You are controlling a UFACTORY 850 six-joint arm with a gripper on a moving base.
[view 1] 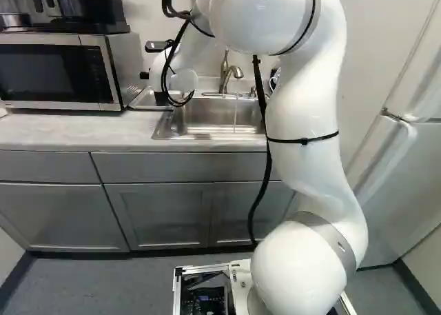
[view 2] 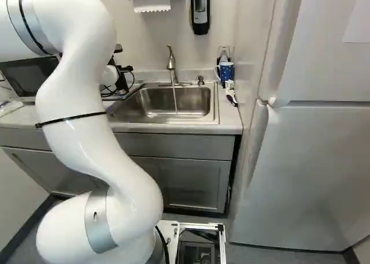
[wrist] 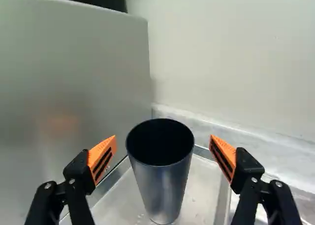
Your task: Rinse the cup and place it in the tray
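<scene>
At twelve o'clock off the gripper point(view 2: 121, 80), cup point(wrist: 162, 185) upright in tray point(wrist: 203, 183). Fingers apart, one each side. Water point(view 2: 175, 101) running into sink point(view 2: 139, 105), tray's three o'clock, right base view.

A stainless-steel sink point(view 1: 200, 136) is set into the pale countertop point(view 1: 69, 130). The faucet point(view 1: 226, 75) stands at the sink's back edge, with a thin stream of water point(view 1: 236, 115) falling into its basin. Just left of the sink lies a metal tray point(view 1: 145, 103); farther left sits a microwave point(view 1: 55, 74). Gray cabinets point(view 1: 158, 215) stand below the sink, and a white refrigerator point(view 1: 403, 177) to its right. The white robot arm point(view 1: 303, 112) rises in front of the sink's right side.
</scene>
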